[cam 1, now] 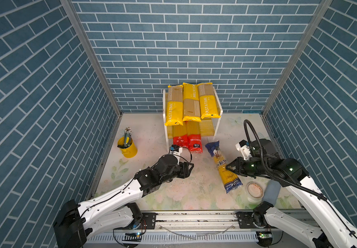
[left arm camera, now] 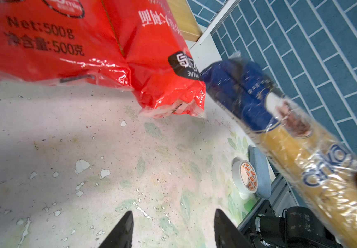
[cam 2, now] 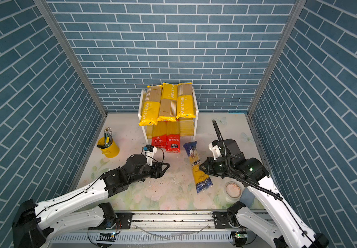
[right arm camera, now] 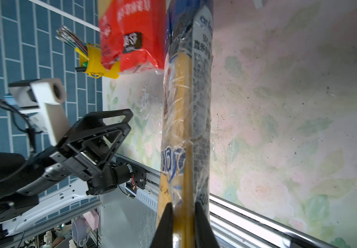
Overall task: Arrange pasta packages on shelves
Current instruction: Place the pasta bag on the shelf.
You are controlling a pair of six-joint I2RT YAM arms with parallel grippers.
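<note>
We see glossy, crinkly plastic on blue-ended bag (left arm camera: 302, 150), glossy red film on red-ended bags (left arm camera: 65, 43), matt scuffed table (left arm camera: 87, 150), wood-grain shelf boards (left arm camera: 181, 21).

Robot lab test cell. 3 printed blue-brick wall panels (cam 1: 194, 43) set in alu corner posts (cam 1: 89, 53), worn floral-print tabletop (cam 1: 173, 189). Front edge: alu rail (cam 1: 194, 216) w/ slotted cable duct (cam 1: 173, 237), bare circuit board (cam 1: 264, 235), loose wiring.

Blue brick-patterned walls (cam 1: 194, 43) are enclosing a pale floral-printed tabletop (cam 1: 194, 189); the long clear spaghetti bag (cam 1: 221, 164) is showing dark blue ends around yellow pasta.
</note>
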